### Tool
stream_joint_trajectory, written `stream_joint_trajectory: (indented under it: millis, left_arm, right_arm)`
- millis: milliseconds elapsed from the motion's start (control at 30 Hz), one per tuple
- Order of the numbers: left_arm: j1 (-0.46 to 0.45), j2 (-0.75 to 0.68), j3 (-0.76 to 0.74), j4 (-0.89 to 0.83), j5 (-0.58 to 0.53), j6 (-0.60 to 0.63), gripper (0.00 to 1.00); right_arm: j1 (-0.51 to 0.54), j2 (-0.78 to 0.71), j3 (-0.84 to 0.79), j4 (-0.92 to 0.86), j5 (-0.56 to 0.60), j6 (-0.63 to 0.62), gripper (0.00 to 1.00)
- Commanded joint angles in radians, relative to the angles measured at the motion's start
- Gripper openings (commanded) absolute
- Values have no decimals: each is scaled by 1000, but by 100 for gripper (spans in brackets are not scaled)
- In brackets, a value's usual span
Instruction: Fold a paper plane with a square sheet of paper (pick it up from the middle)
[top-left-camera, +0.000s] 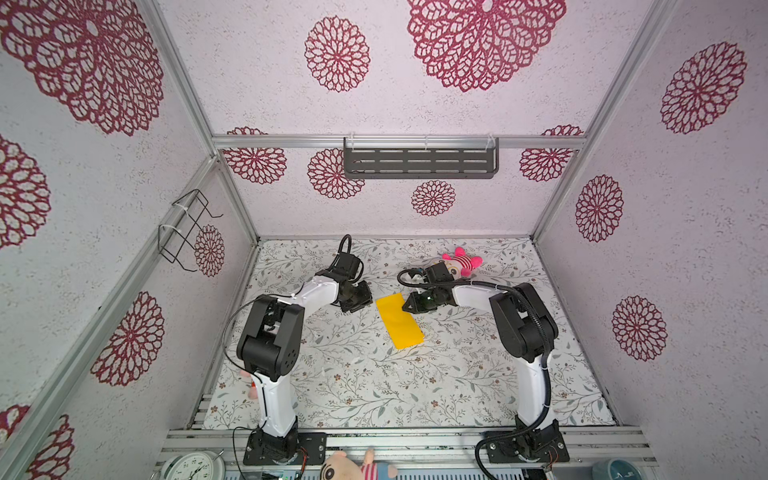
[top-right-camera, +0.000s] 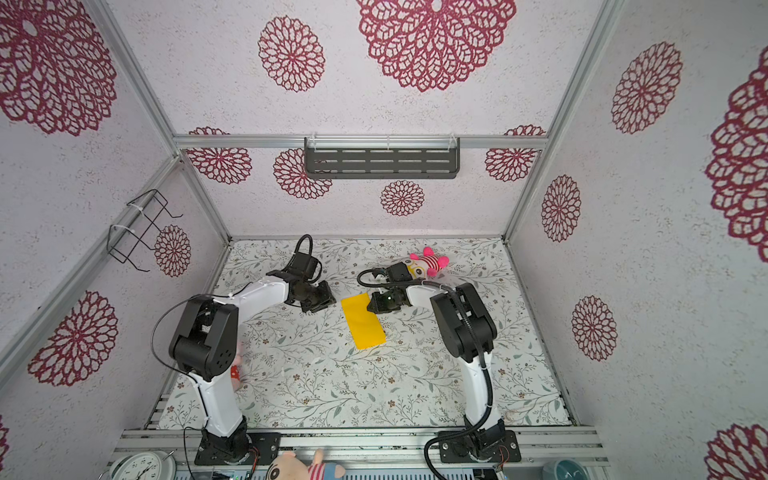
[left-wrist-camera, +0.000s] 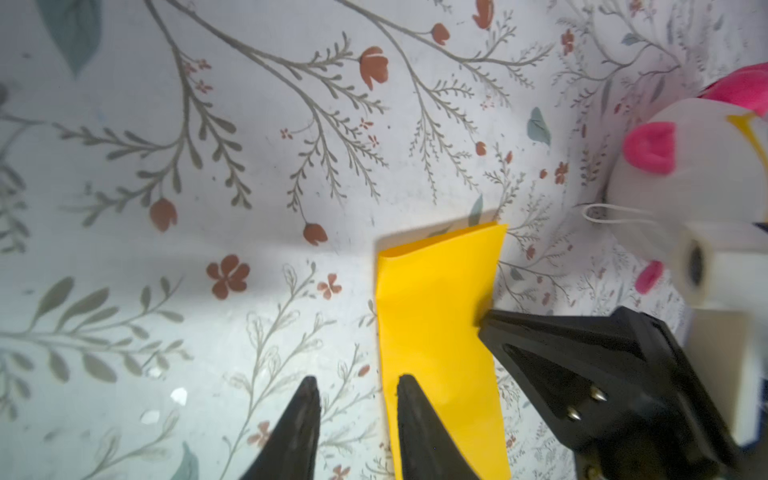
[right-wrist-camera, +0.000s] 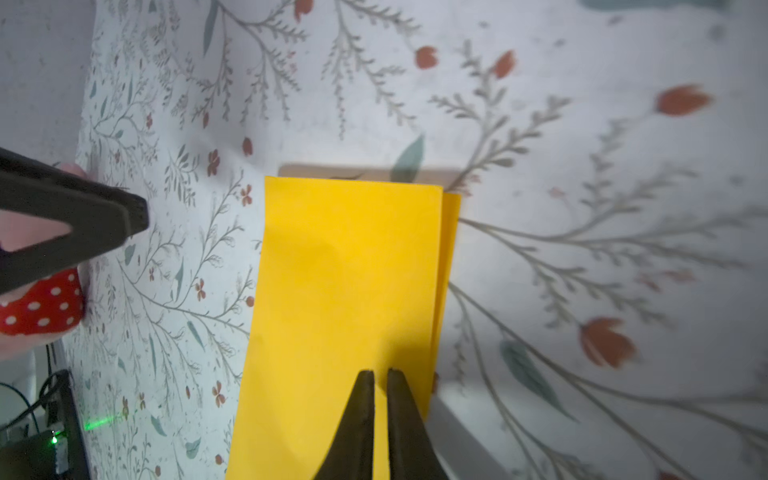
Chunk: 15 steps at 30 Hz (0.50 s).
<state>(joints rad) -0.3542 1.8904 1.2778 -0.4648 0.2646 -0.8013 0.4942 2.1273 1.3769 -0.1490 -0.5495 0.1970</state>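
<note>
Right pincer (right-wrist-camera: 380, 371), nearly closed, rests its tips on the yellow sheet of paper (right-wrist-camera: 345, 270), folded in half, flat on the surface (right-wrist-camera: 582, 166) between both arms. Left pincer (left-wrist-camera: 357, 377) is partly open, holding nothing, one finger over the sheet's edge.

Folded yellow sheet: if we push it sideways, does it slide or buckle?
Likely floppy: the yellow sheet is thin, and one end bows off the tablecloth in the left wrist view. Probably light; its two layers sit offset, so a push may splay them.
</note>
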Motion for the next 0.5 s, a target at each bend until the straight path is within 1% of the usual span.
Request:
stream_joint_trajectory:
  millis: [0, 67, 133, 200, 233, 300, 333, 467]
  left_arm:
    - [3, -21, -54, 123, 72, -27, 35]
    - [3, -3, -54, 146, 110, -18, 34]
    - [-5, 28, -29, 154, 142, -3, 30]
    - [-14, 63, 13, 134, 147, 11, 25]
    - [-19, 112, 36, 120, 148, 18, 22]
    - [-27, 151, 73, 86, 135, 31, 18]
    - [-32, 166, 88, 70, 126, 36, 16]
    - [-36, 198, 103, 46, 106, 43, 11]
  right_arm:
    - [16, 26, 12, -85, -47, -115, 14]
    - [17, 16, 31, -92, -58, -136, 15]
    - [21, 5, 56, -108, -52, -144, 15]
    - [21, -4, 64, -112, -51, -143, 16]
    - [22, -17, 64, -113, -42, -134, 16]
    - [23, -48, 53, -101, -23, -106, 18]
    - [24, -66, 47, -100, 0, -78, 21]
    - [34, -151, -18, -62, 26, 21, 27]
